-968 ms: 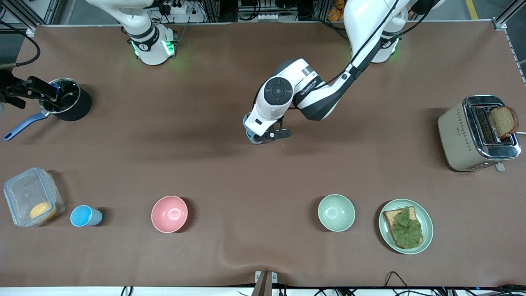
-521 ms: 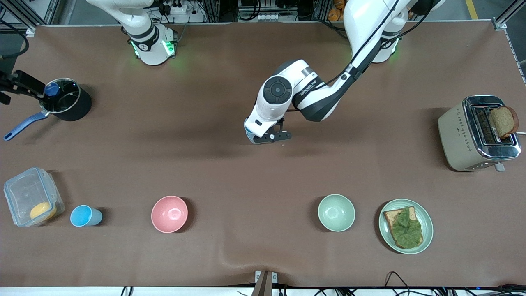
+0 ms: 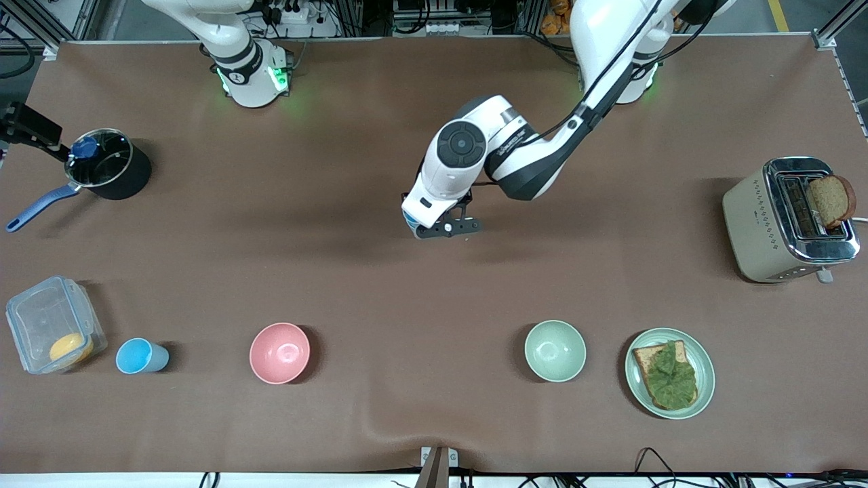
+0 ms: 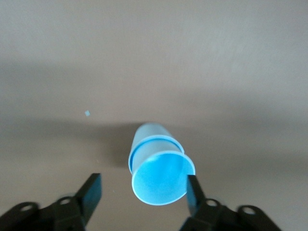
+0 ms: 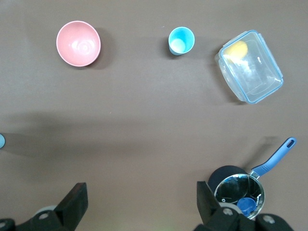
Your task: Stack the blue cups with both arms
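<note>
Brown table (image 3: 380, 291), left gripper (image 4: 142, 192) spread wide around stacked blue cups (image 4: 159, 173) at mid-table, another cup (image 3: 139, 356) between pink bowl (image 3: 279, 352) and clear box (image 3: 51, 332), right gripper (image 5: 139, 202) spread wide above pot (image 5: 238, 192).

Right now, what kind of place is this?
Probably a robotics lab staged as a kitchen: two white arms bolted to a brown-covered table holding a toaster, a saucepan and a plate of toast, with metal framing along its edge.
</note>
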